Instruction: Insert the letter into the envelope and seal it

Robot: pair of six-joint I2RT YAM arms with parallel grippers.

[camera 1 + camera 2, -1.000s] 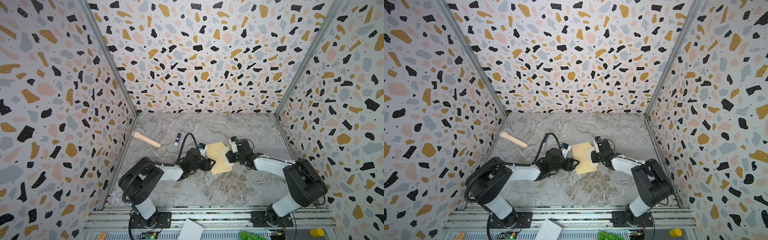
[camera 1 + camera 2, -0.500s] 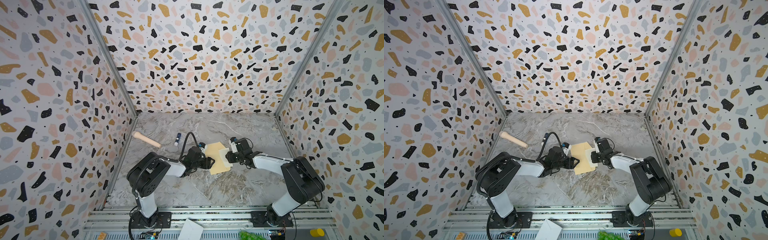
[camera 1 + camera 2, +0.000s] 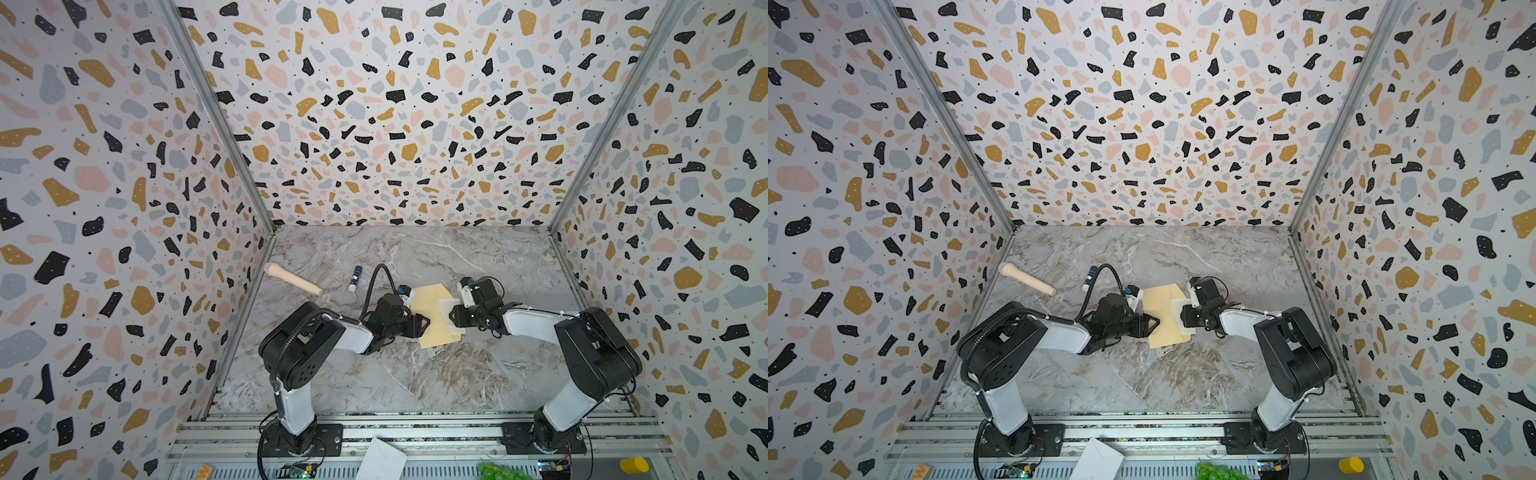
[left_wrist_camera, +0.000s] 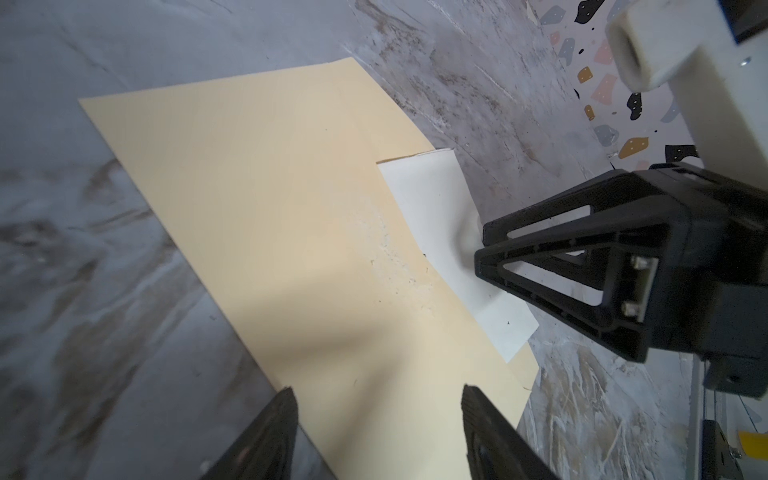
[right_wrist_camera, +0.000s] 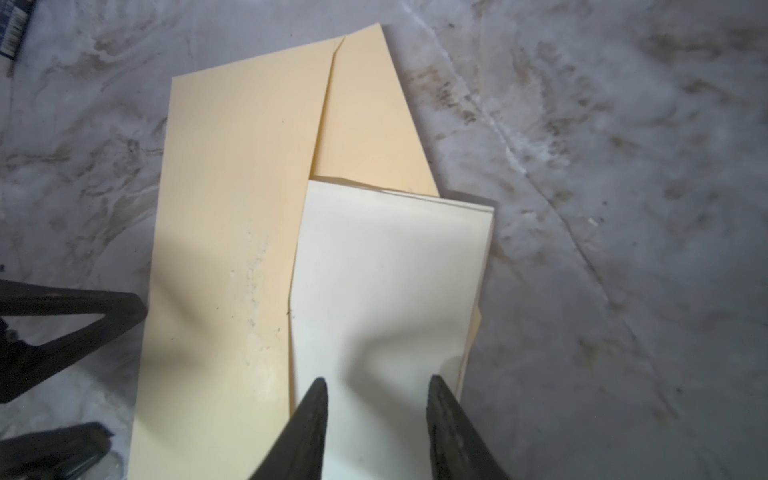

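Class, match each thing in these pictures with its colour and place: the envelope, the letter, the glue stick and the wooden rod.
Things:
A. the envelope
B. the letter
C. the glue stick
D. the wooden rod

Descriptions:
1. blue and white, lying between the rod and the envelope
2. pale cream, showing at the envelope's right-hand edge in both top views
3. light wood, farthest left in both top views
4. tan, lying flat, the largest sheet

Pairs: A-4, B-2, C-1, D-3.
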